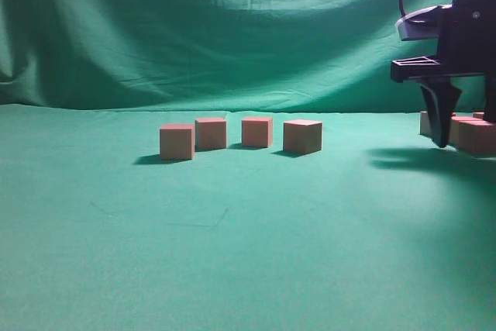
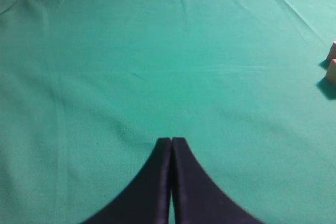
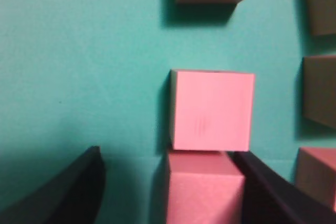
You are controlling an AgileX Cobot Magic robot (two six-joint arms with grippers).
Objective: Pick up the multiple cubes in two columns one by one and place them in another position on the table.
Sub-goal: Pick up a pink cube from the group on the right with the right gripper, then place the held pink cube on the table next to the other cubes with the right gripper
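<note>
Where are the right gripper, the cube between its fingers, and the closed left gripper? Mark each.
right gripper [image 3: 168, 182], right wrist view, gap between fingertips.
cube [image 3: 202, 192], right wrist view, top face.
left gripper [image 2: 171, 141], left wrist view, touching fingertips.

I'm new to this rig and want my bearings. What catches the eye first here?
Four cubes stand in a loose row mid-table on the green cloth table. At far right the right gripper hangs open over more cubes, its fingers straddling the nearest cube. The left gripper is shut over bare cloth.
</note>
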